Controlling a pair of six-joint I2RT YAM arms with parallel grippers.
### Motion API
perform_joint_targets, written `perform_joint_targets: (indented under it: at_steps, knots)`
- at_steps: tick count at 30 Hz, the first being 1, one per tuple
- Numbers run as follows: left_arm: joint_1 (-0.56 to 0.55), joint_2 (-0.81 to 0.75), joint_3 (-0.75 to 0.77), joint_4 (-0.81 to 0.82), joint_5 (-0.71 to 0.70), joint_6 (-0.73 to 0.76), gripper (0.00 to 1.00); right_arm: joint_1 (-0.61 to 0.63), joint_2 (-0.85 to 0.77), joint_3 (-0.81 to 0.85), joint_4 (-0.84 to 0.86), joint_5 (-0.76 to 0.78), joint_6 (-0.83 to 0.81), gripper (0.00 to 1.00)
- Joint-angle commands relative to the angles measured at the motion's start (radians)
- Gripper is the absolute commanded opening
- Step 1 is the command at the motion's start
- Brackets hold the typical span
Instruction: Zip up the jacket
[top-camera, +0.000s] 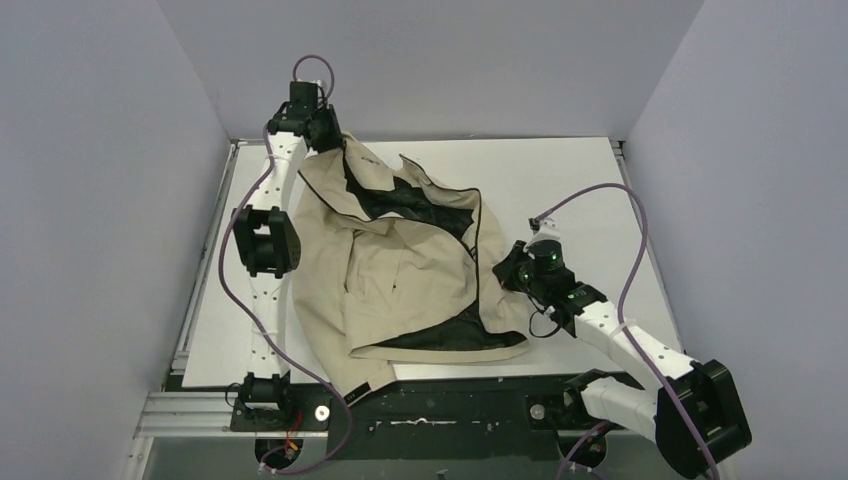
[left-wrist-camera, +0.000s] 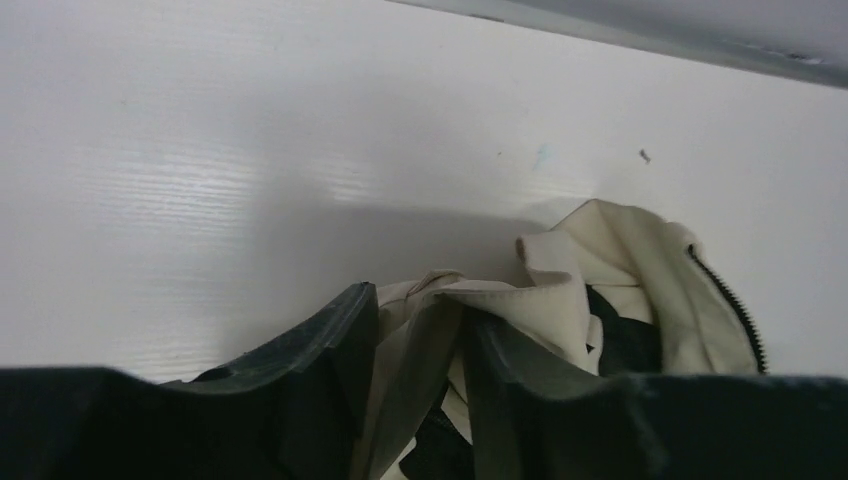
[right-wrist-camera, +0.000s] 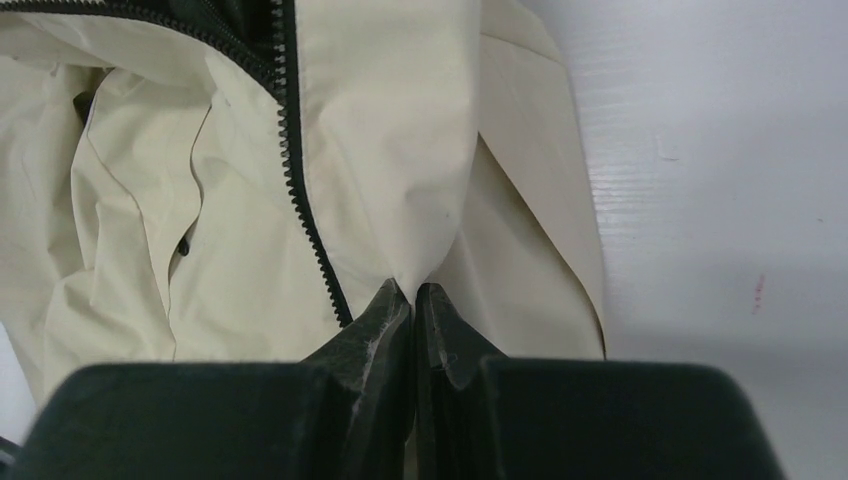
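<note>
The top camera looked down from high behind the near edge on the whole surface (top-camera: 560, 180), while the two wrist cameras looked very closely past the left gripper (left-wrist-camera: 418, 305) and the right gripper (right-wrist-camera: 413, 292), all three sharing the jacket (top-camera: 400, 290).
</note>
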Motion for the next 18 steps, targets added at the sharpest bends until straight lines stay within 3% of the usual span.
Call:
perform_joint_targets:
  at_steps: [1,5,14,18]
  knots:
    - [0.024,-0.009,0.029,-0.013,-0.005,0.031,0.44,0.021,0.029,0.011,0.128,-0.024,0.017,0.00]
    - [0.026,-0.111,-0.033,-0.041,-0.087,0.031,0.58,0.020,0.017,0.022,0.095,0.018,0.000,0.00]
    - [-0.063,-0.422,-0.206,-0.084,-0.258,0.017,0.68,0.011,-0.074,0.088,-0.063,0.196,-0.074,0.00]
    - [-0.168,-0.591,-0.400,-0.025,-0.311,0.011,0.71,-0.001,-0.122,0.102,-0.103,0.230,-0.091,0.00]
